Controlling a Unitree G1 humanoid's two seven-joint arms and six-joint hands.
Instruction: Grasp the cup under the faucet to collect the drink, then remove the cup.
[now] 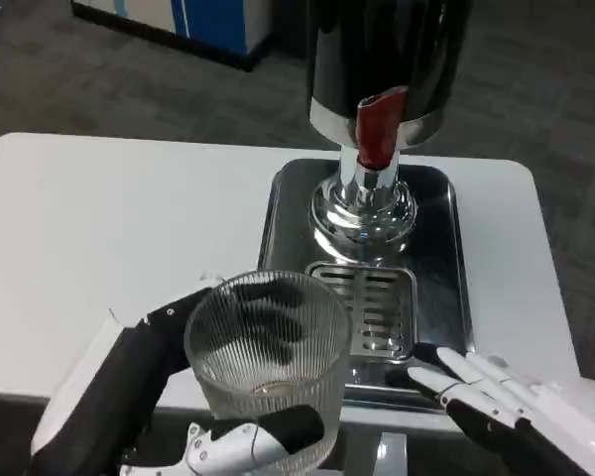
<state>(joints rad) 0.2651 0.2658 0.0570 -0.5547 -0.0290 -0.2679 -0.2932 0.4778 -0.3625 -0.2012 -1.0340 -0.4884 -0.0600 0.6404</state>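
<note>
White bench with rounded corners. Steel tray on bench, slotted drip grate set in its near part. Grey carpet floor behind. Blue-and-white cabinet, possibly, at far edge.

Left hand: white back, black palm, white-and-black fingers. Right hand: white, slender segmented fingers, black underside.

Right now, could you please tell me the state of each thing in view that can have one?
Cup: upright, held by the left hand, looks empty, short of the faucet.
Left hand: gripping the cup.
Right hand: holding nothing, fingertips at the tray's near edge.
Faucet lever: red; no liquid seen flowing.
Drip grate: seated in the tray, bare.
</note>
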